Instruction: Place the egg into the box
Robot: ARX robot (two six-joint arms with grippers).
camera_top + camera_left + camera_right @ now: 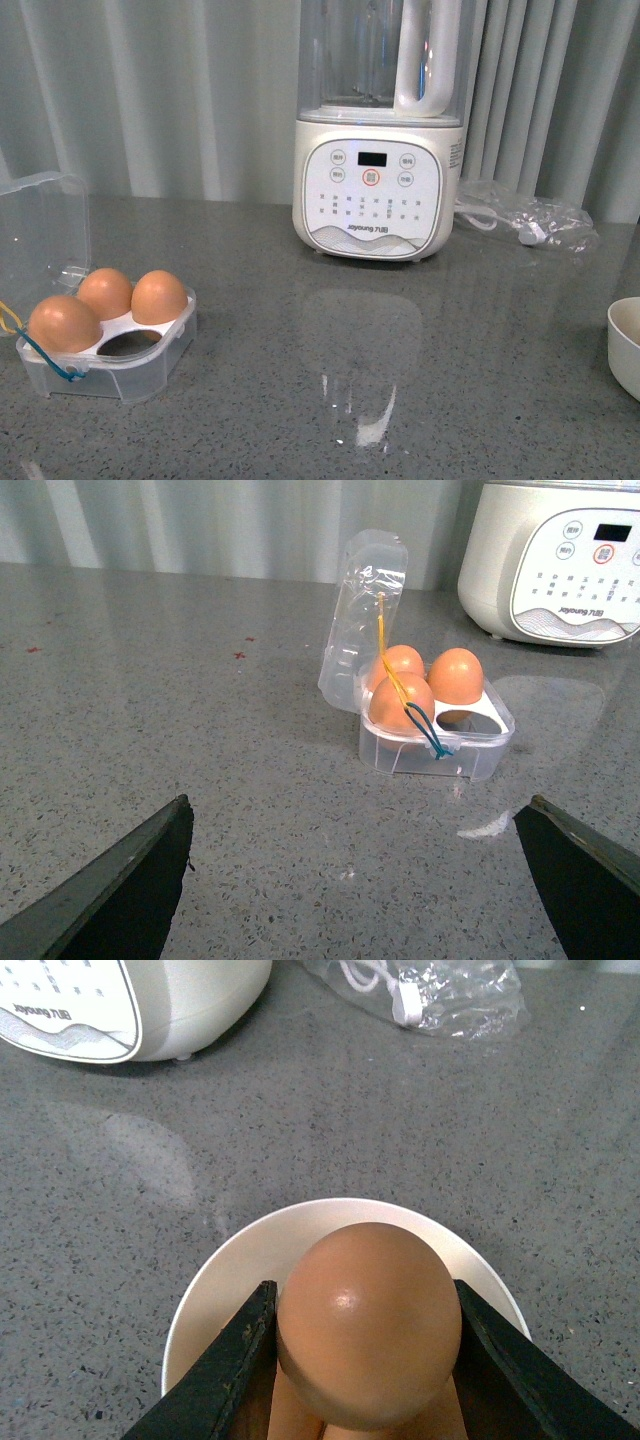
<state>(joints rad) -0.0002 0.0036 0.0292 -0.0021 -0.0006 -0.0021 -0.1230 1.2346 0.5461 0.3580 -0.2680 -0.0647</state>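
Right fingers (230, 1370) clamp an egg (365, 1325) over the bowl (250, 1240); left fingers (130, 880) gape wide, empty.

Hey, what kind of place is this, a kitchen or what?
Likely a kitchen counter: a speckled grey countertop, a blender, a part-filled egg box, and a white bowl beneath the egg held in the right fingers.

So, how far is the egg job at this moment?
Done: three eggs sit in the box, and its lid is open. In hand: the right claw is shut on a fourth egg at the bowl. Left: carry that egg to the one empty cell and release it there.
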